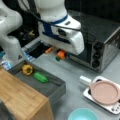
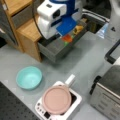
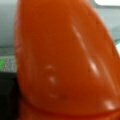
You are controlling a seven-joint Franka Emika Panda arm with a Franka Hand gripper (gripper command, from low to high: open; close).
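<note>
An orange carrot-like vegetable (image 1: 61,54) with a green end hangs in the air under the white hand, and my gripper (image 1: 60,53) is shut on it. In a front view the carrot (image 2: 67,38) hovers over the far end of a dark grey tray (image 2: 51,50). The wrist view is filled by the carrot's orange skin (image 3: 65,62); a black finger shows at the lower left there. The tray (image 1: 58,90) holds a yellow pepper (image 1: 27,69) and a green vegetable (image 1: 40,77), to the left of and below the carrot.
A wooden shelf unit (image 1: 20,97) stands beside the tray. A steel toaster oven (image 1: 100,50) is at the right. A pink pan (image 1: 104,92) rests on a white hob (image 2: 75,103). A teal bowl (image 2: 29,77) sits on the grey table.
</note>
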